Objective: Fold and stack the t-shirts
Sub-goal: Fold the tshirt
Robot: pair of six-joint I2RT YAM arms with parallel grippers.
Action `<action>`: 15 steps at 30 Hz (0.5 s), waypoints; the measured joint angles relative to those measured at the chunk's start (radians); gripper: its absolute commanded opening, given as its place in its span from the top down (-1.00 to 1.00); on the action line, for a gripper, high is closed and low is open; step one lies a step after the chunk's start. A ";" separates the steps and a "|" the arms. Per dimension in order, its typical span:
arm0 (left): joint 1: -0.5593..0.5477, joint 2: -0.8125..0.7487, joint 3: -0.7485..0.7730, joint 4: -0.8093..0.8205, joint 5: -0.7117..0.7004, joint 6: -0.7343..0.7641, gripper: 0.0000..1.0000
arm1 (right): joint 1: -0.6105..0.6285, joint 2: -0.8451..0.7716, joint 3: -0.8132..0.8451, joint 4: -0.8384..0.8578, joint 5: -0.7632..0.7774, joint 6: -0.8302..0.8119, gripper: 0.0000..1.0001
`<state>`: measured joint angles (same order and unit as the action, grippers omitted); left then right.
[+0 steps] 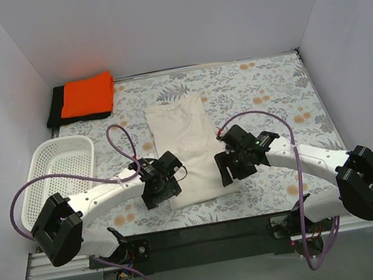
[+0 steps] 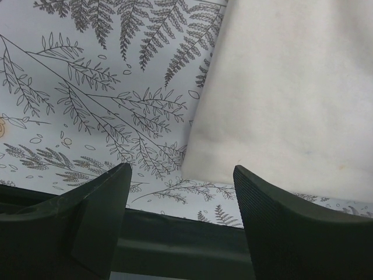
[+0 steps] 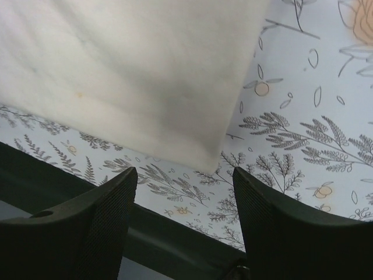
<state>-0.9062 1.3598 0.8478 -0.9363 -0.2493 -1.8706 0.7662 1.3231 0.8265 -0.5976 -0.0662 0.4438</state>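
The cream t-shirt [image 1: 186, 147] lies folded into a long strip down the middle of the table. Its near-left corner shows in the left wrist view [image 2: 280, 105] and its near-right corner in the right wrist view [image 3: 134, 76]. My left gripper [image 1: 159, 192] is open and empty, just above that near-left corner [image 2: 182, 175]. My right gripper [image 1: 232, 168] is open and empty, just above the near-right corner [image 3: 184, 178]. The orange t-shirt [image 1: 87, 95] lies folded on top of the folded black t-shirt [image 1: 54, 110] at the far left corner.
A white perforated basket [image 1: 60, 173] stands at the left, close to my left arm. The table has a floral cloth [image 1: 264, 92]. The dark front edge of the table [image 1: 208, 232] lies just below both grippers. Walls close in on three sides.
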 measured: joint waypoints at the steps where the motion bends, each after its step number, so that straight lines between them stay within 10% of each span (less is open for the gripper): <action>1: -0.002 0.002 -0.008 0.006 0.004 -0.007 -0.29 | 0.000 -0.006 -0.016 -0.002 0.007 0.011 -0.22; 15: -0.061 0.079 -0.081 0.129 0.031 -0.080 -0.05 | 0.000 -0.030 -0.115 0.023 0.026 0.108 -0.09</action>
<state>-0.9676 1.4387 0.7670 -0.8070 -0.2184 -1.9507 0.7662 1.2934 0.7116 -0.5743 -0.0399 0.5522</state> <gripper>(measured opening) 0.543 0.545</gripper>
